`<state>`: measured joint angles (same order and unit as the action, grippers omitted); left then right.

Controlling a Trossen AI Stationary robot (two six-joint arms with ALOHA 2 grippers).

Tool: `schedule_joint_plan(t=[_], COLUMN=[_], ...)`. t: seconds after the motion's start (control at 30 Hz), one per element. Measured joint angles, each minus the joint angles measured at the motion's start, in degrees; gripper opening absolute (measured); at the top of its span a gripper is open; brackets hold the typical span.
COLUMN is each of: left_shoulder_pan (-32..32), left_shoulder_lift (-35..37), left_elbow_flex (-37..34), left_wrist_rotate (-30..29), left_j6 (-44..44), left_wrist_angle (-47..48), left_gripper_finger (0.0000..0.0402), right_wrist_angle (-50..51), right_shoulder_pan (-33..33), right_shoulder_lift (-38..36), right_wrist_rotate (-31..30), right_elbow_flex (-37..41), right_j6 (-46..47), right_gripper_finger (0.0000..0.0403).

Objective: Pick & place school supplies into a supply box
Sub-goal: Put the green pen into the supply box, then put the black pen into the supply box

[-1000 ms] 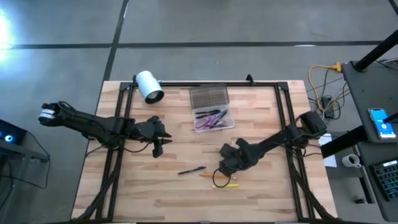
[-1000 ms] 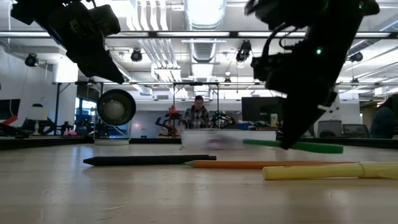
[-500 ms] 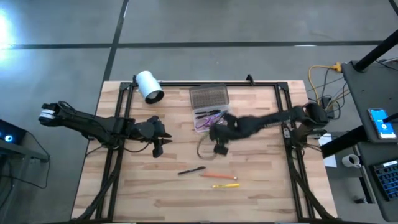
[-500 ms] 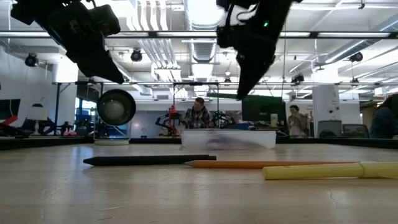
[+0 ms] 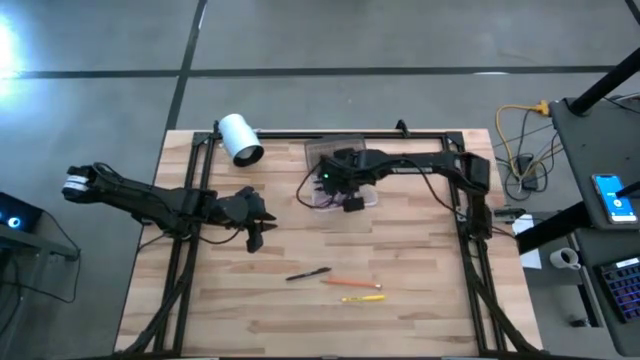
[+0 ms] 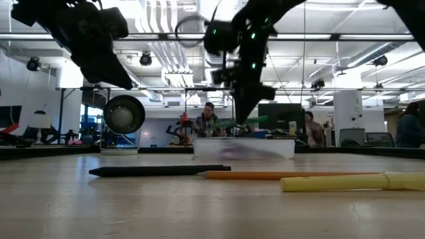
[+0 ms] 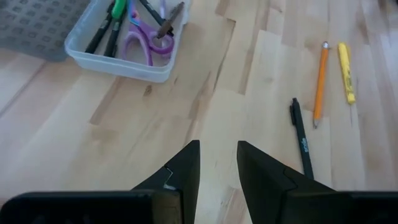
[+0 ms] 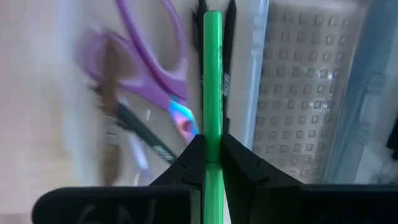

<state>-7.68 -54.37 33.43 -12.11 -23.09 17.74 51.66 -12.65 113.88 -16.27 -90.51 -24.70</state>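
Note:
The supply box (image 5: 366, 195) is a clear case on the far middle of the table, its grey lid (image 5: 335, 155) open behind it. Purple scissors (image 8: 143, 68) and dark pens lie inside. My right gripper (image 5: 345, 192) hangs over the box, shut on a green pen (image 8: 212, 74). A black pen (image 5: 308, 273), an orange pencil (image 5: 350, 283) and a yellow marker (image 5: 362, 298) lie flat on the near part of the table. My left gripper (image 5: 253, 236) waits left of the box, above the wood, open with nothing between its fingers (image 7: 186, 168). My right gripper pinches the green pen's barrel (image 8: 212, 134) between its two fingers (image 8: 239, 158). The fingers come steeply from above and lie across the pen. The pen is lifted clear and lies about level (image 6: 244, 123) above the box, lengthwise over the pens inside.
A white roll (image 5: 240, 138) lies at the far left corner. A black frame rail (image 5: 330, 133) runs along the table's far edge, behind the lid. Bare wood lies between the box and the three loose supplies.
My right gripper has risen from the near part of the table, beside the loose pens, with the green pen in its fingers. It has gone toward the far edge and somewhat left, to above the box, and its wrist has rolled. The pen is lifted clear.

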Motion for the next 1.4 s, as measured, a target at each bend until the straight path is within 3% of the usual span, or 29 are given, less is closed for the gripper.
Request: schedule_joint_plan(t=[0.37,0.77,0.93,1.2,1.4], left_shoulder_pan=[0.00,0.00,0.00,0.00,-0.06], left_shoulder_lift=[0.00,0.00,0.00,-1.26,-5.18], left_elbow_flex=[0.00,0.00,0.00,-0.01,0.00], left_wrist_rotate=[-1.85,-1.85,-1.83,-1.77,3.80], left_j6=[-4.41,-4.76,-4.72,-2.84,-2.45], left_wrist_angle=[-0.02,-0.20,-0.10,0.42,-0.02], left_gripper_finger=[0.0091,0.0091,0.0091,0.0091,0.0091], right_wrist_angle=[1.83,0.01,0.43,2.75,3.74], right_shoulder_pan=[-3.08,-3.01,-2.26,3.46,12.19], right_shoulder_lift=[8.81,9.79,7.07,-1.08,-6.78], right_wrist_rotate=[3.08,3.39,3.28,3.43,5.68], right_elbow_flex=[-6.19,-7.45,-7.50,-5.60,-1.18], right_j6=[-1.01,1.98,4.00,10.68,26.13], right_gripper_finger=[0.0028,0.0134,0.0162,0.0173,0.0173])
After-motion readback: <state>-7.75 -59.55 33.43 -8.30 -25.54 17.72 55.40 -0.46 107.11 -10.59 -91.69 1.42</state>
